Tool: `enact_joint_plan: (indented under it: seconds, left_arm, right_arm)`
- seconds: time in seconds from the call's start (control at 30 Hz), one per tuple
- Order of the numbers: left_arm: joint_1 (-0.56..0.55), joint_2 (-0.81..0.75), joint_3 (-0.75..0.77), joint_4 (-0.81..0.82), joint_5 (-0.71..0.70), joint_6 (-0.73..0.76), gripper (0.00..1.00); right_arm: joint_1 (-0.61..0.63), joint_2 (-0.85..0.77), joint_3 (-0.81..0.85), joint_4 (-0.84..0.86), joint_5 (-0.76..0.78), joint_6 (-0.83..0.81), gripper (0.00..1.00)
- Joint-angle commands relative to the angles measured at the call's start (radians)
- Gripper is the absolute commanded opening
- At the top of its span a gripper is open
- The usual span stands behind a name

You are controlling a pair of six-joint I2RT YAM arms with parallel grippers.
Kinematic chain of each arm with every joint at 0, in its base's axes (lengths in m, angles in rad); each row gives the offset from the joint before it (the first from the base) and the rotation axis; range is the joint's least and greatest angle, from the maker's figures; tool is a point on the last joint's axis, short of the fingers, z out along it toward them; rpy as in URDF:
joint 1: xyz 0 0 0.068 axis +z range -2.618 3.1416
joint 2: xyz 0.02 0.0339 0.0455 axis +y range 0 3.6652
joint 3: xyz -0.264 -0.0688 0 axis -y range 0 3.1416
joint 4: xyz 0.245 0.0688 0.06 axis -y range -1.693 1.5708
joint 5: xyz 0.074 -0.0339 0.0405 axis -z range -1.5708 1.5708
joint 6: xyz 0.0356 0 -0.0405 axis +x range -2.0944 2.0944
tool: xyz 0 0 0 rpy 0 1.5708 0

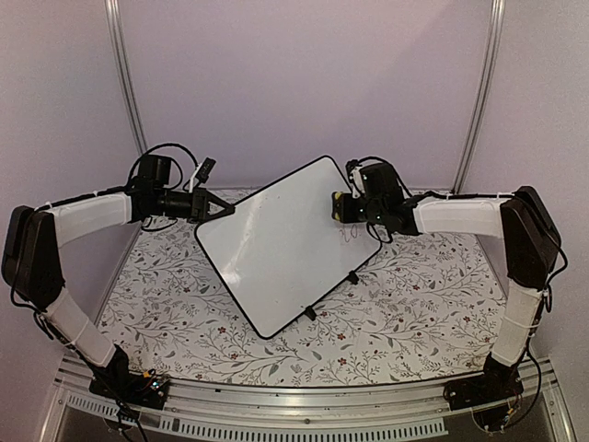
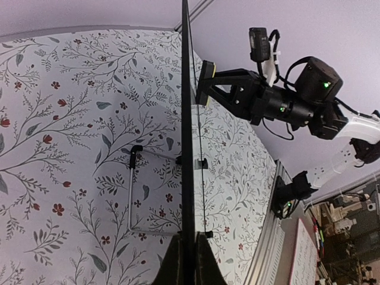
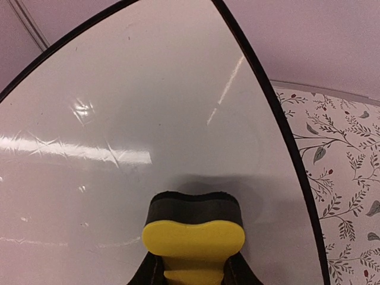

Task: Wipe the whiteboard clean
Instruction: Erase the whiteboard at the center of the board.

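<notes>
The whiteboard (image 1: 285, 244) is a large white board with a thin black frame, held tilted above the table. Its face shows small dark scribbles. My left gripper (image 1: 219, 208) is shut on its left edge; the left wrist view shows the board edge-on (image 2: 187, 119) between my fingers. My right gripper (image 1: 342, 206) is shut on a yellow eraser with a black pad (image 3: 193, 222). The pad rests against the board face (image 3: 119, 119) near its upper right corner. The eraser also shows in the left wrist view (image 2: 203, 83).
The table has a floral cloth (image 1: 414, 304). The board's black feet (image 1: 353, 276) point toward the table. A metal wire stand (image 2: 132, 190) shows behind the board. Purple walls enclose the back and sides. A rail (image 1: 304, 405) runs along the near edge.
</notes>
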Motion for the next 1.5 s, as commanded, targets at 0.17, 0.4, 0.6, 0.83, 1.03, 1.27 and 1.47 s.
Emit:
enact_joint_plan:
  seconds: [0.17, 0.4, 0.6, 0.83, 1.03, 1.27, 1.47]
  left_arm:
    - [-0.023, 0.009, -0.007, 0.013, 0.07, 0.046, 0.0]
    - [-0.023, 0.007, -0.007, 0.012, 0.07, 0.047, 0.0]
    - [-0.024, 0.009, -0.006, 0.013, 0.072, 0.047, 0.0]
    - [-0.023, 0.009, -0.007, 0.013, 0.07, 0.047, 0.0]
    - [-0.023, 0.011, -0.006, 0.012, 0.068, 0.048, 0.0]
    - [-0.023, 0.012, -0.007, 0.014, 0.068, 0.047, 0.0]
    - [-0.023, 0.01, -0.007, 0.013, 0.069, 0.047, 0.0]
  right_arm:
    - [-0.053, 0.034, 0.061, 0.021, 0.018, 0.026, 0.0]
    - [-0.059, 0.053, 0.056, 0.019, -0.013, 0.024, 0.0]
    - [-0.057, 0.063, -0.011, 0.052, -0.064, 0.04, 0.0]
    - [-0.056, 0.032, -0.092, 0.08, -0.091, 0.052, 0.0]
    - [-0.038, 0.009, -0.131, 0.087, -0.078, 0.043, 0.0]
    - [-0.021, 0.006, -0.16, 0.093, -0.074, 0.041, 0.0]
    - [-0.007, 0.0, -0.179, 0.096, -0.074, 0.042, 0.0]
